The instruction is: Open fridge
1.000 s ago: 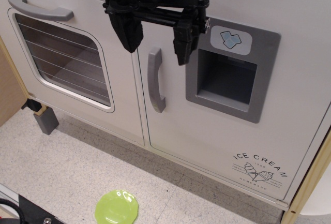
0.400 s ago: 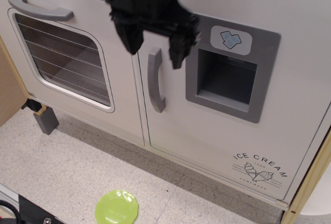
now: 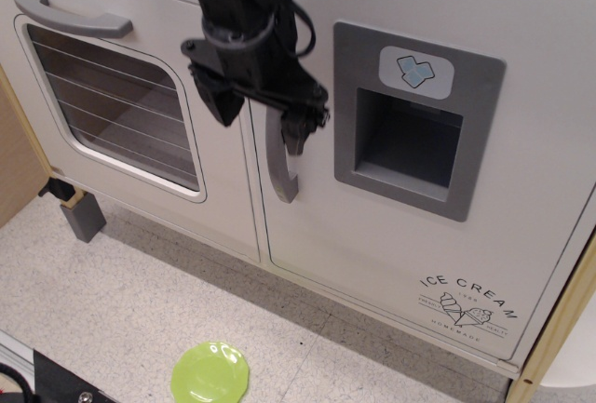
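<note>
Speckled floor (image 3: 121,301) lies below the "ICE CREAM"-printed fridge (image 3: 410,235), whose handle (image 3: 282,166) the spread pincer (image 3: 256,119) straddles.

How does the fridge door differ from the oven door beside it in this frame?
The fridge door has a vertical grey handle; the oven door has a horizontal one. The fridge door carries a grey ice-dispenser recess and ICE CREAM print; the oven door has a glass window. The pincer straddles only the fridge handle. Both are white and shut.
</note>
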Controlling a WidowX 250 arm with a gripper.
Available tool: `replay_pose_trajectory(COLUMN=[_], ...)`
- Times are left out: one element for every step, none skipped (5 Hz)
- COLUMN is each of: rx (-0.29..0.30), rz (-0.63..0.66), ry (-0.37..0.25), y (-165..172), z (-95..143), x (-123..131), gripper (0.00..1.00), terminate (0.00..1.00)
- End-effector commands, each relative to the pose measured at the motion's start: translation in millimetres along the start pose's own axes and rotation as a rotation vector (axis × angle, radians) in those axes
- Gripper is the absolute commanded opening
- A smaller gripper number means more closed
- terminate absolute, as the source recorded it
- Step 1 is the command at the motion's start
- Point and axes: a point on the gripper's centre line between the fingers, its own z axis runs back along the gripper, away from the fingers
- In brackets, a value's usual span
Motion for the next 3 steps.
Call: replay_pose_trajectory(rx=[0.033,0.023,-0.001], rz=[0.019,0.018,0.015], ry=[-0.059,-0.065,-0.088], y=[10.6,12.5,9.1], z=[-12.4,-22.1,-29.3], x=[13.8,14.8,16.9], gripper=[1.00,1.00,1.00], terminate=[0.00,0.00,0.00])
